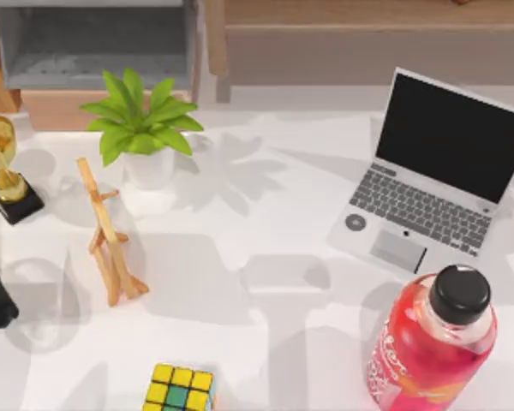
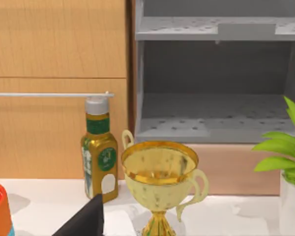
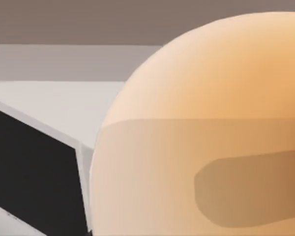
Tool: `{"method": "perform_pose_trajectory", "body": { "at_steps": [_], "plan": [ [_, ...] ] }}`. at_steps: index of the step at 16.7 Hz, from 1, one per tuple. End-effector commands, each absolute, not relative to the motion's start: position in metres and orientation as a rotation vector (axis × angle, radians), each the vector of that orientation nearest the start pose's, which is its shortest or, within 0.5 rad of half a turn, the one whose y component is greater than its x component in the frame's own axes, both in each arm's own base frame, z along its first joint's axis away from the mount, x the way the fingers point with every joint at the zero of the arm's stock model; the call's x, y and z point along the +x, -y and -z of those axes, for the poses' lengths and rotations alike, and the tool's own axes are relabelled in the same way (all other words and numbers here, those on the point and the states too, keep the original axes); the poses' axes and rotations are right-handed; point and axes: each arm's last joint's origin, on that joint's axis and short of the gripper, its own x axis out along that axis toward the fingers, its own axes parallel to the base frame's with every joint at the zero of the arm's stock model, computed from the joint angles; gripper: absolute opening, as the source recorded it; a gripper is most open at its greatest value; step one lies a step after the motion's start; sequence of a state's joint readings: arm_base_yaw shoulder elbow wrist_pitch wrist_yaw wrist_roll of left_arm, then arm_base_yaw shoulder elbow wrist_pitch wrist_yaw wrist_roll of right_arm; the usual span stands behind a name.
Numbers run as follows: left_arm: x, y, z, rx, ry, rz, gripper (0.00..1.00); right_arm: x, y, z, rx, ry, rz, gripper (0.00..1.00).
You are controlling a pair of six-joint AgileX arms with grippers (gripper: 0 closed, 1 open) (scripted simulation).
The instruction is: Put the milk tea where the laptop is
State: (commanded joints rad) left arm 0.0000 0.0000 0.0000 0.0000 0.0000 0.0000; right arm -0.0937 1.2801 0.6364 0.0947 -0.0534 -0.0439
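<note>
Cut off at the top view's edges: laptop [image 1: 433, 175] screen corner, pink-red bottle [image 1: 431, 347] base, puzzle cube [image 1: 180, 388], trophy [image 1: 4, 167]. Pressed close before the right claw's camera, blurred: milk tea [image 3: 211, 137], hiding part of the laptop [image 3: 34, 172].

Rendered tabletop scene with the look of a home or office desk. A white table [image 1: 265, 257] carries an open laptop [image 1: 428, 175], a potted green plant [image 1: 141, 128], a gold trophy cup [image 2: 160, 177] on a black base, a small wooden easel-like stand [image 1: 110, 235], a colour cube [image 1: 180, 387] and a pink-red bottle [image 1: 433, 347] with a black cap. Behind the table stand a wood-panelled cabinet [image 2: 56, 88] with a rail handle and a grey open shelf unit [image 2: 211, 88]. A green-labelled sauce bottle [image 2: 99, 147] stands near the cabinet.
</note>
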Motion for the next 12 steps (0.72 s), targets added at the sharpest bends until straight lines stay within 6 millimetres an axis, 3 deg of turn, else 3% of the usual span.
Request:
{"method": "perform_pose_trajectory", "body": {
  "at_steps": [6, 12],
  "plan": [
    [0.106, 0.001, -0.160, 0.000, 0.000, 0.000, 1.00, 0.267, 0.023, -0.194, -0.013, -0.527, 0.018, 0.00],
    [0.106, 0.001, -0.160, 0.000, 0.000, 0.000, 1.00, 0.264, 0.022, -0.173, -0.008, -0.598, 0.017, 0.00]
  ]
}}
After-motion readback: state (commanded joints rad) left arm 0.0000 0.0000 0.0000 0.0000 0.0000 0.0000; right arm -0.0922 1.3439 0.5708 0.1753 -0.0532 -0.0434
